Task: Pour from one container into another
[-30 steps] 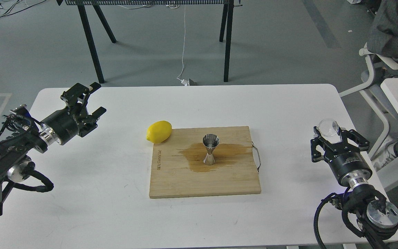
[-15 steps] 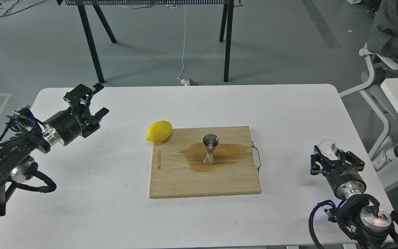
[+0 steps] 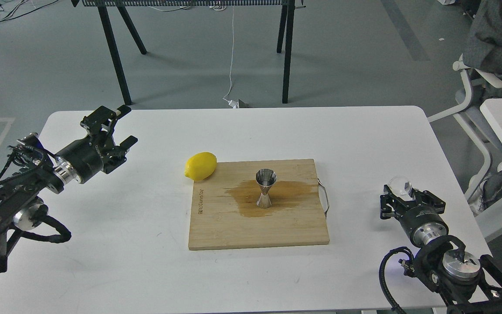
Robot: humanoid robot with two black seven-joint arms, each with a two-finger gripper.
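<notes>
The steel jigger stands upright on the wooden cutting board, in the middle of a brown wet patch. The small clear cup is far to its right, low over the white table, tilted and held at the tips of my right gripper, which is shut on it. Whether the cup touches the table I cannot tell. My left gripper hovers over the table's left side, open and empty, well away from the board.
A yellow lemon lies against the board's back left corner. The board has a metal handle on its right edge. The white table ends just right of my right arm, where a chair stands.
My right gripper has come down and slightly left with the clear cup, from raised to low over the table. The left gripper shifted a little right early, then stayed still.
</notes>
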